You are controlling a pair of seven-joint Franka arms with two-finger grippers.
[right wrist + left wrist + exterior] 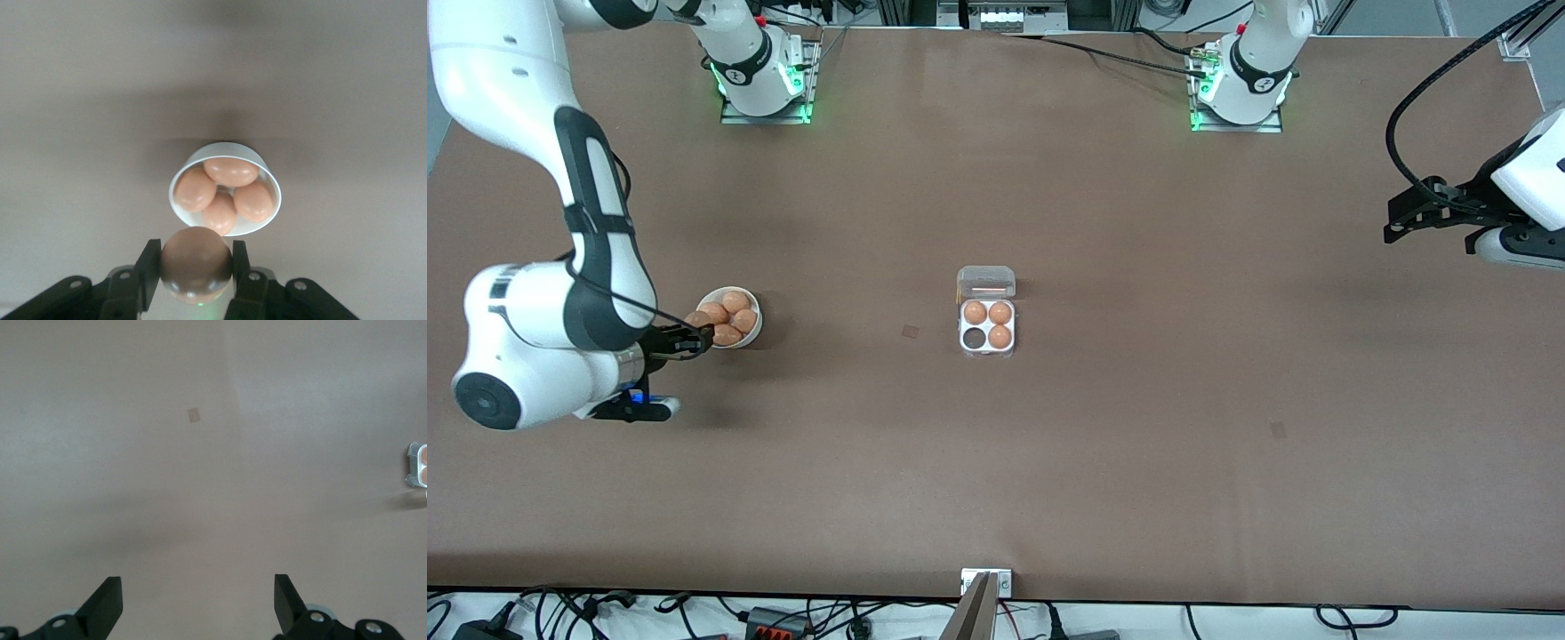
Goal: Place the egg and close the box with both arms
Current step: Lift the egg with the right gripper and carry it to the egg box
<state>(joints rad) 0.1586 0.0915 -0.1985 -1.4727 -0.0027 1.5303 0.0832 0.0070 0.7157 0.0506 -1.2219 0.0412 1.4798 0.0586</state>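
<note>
Two black fingers (148, 270) of the right gripper (195, 277) press against the sides of the egg (196, 264), holding it up just beside the white bowl (753, 331), at the rim nearer the right arm's end of the table. Four more eggs (229, 171) lie in that bowl. Well apart from the bowl, toward the left arm's end, the box (987, 311) sits on the brown table (1138, 427) with its lid open, three cells filled and one empty. Much farther from the bowl, the left gripper (198, 603) waits in the air over bare table, fingers spread wide around nothing.
</note>
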